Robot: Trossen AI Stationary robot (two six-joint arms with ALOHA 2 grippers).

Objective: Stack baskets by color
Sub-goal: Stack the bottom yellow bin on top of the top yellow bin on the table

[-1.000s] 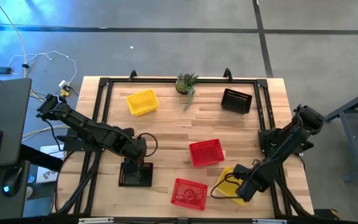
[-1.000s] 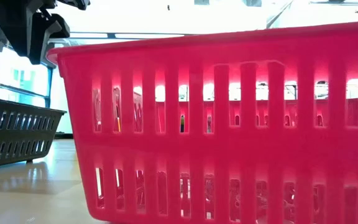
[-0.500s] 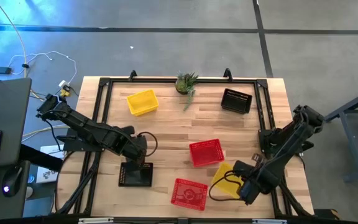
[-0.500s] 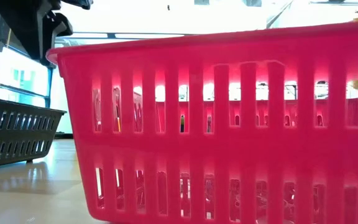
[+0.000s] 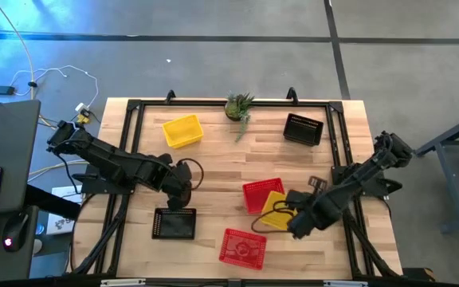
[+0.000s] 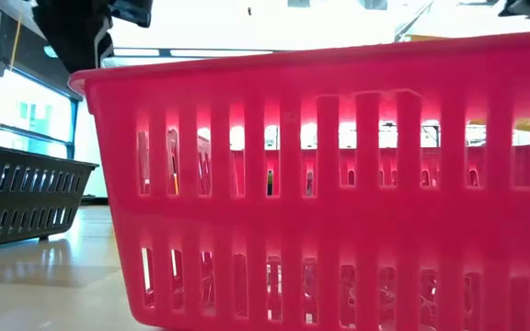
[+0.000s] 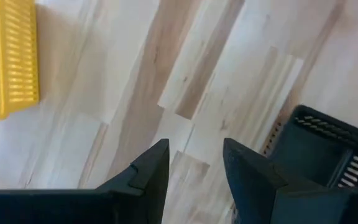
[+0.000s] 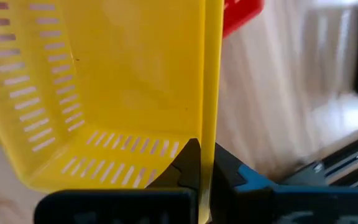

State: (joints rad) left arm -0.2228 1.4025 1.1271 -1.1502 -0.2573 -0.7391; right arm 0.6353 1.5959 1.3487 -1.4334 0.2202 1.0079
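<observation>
Table layout, from above. Two baskets (image 5: 182,130) (image 5: 303,128) are sitting at the far edge, left and right, flanking a plant (image 5: 239,106). Near centre, one basket (image 5: 276,209) is overlapping another's (image 5: 256,194) right side. Two more (image 5: 174,224) (image 5: 241,246) are lying along the near edge.

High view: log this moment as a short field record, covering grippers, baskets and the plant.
right gripper: shut on the wall of a yellow mesh plastic basket, carried partly over the red basket
left gripper: open, empty, above the black basket
other baskets: yellow, black, red
potted green plant: far edge
</observation>
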